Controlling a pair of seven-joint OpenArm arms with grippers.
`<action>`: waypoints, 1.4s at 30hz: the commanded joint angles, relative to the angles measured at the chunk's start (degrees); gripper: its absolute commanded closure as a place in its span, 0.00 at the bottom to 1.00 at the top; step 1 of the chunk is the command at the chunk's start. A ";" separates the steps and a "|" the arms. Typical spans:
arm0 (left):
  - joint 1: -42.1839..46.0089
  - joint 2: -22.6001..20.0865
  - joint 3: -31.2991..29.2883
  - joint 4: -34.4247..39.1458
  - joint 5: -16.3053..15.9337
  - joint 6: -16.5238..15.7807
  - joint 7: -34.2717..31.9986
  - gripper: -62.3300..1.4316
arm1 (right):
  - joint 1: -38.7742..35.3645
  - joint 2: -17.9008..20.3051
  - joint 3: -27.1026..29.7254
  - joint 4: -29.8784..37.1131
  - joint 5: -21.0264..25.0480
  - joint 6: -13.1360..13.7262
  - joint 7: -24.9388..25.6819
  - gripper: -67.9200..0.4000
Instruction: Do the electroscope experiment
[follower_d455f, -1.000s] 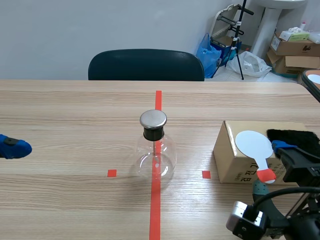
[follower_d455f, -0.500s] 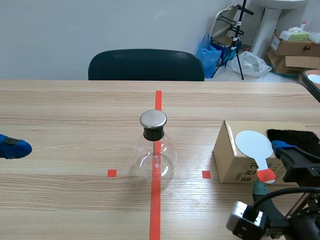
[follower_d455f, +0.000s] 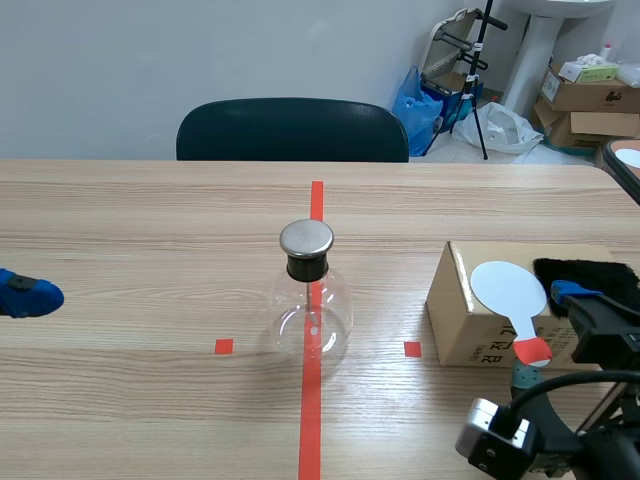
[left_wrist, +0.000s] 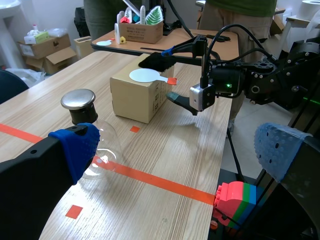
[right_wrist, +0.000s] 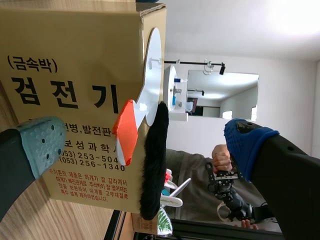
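A glass flask electroscope (follower_d455f: 311, 312) with a metal cap (follower_d455f: 306, 238) stands on the red centre line; it also shows in the left wrist view (left_wrist: 81, 108). To its right a cardboard box (follower_d455f: 468, 318) carries a white paddle (follower_d455f: 508, 288) with a red handle (follower_d455f: 533, 350) and a black fur piece (follower_d455f: 586, 272). My right gripper (follower_d455f: 548, 335) is open at the box's near right corner. In the right wrist view the red handle (right_wrist: 126, 131) and the fur (right_wrist: 154, 160) stand between its spread fingers, untouched. My left gripper (left_wrist: 177, 150) is open, far left of the flask.
A dark chair (follower_d455f: 292, 130) stands behind the table's far edge. Boxes and bags (follower_d455f: 590, 90) crowd the back right of the room. A red, green and blue block (left_wrist: 234, 201) sits below the table edge in the left wrist view. A person's hand (right_wrist: 220, 158) shows behind the box.
My right gripper has shifted slightly to the right beside the box. The flask, the box and my left arm have stayed put.
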 joint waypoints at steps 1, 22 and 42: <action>-0.31 0.13 0.42 0.66 -0.37 -0.13 -1.01 0.00 | 0.39 0.39 0.04 0.33 1.25 -0.81 -0.57 0.00; -0.31 0.13 0.44 0.66 0.63 1.64 -0.52 0.00 | -15.28 0.96 0.04 10.12 11.76 -3.43 2.69 0.00; 0.63 2.51 -0.07 7.48 -16.96 20.92 19.98 0.00 | -25.94 21.77 7.04 34.82 56.89 28.15 6.49 0.00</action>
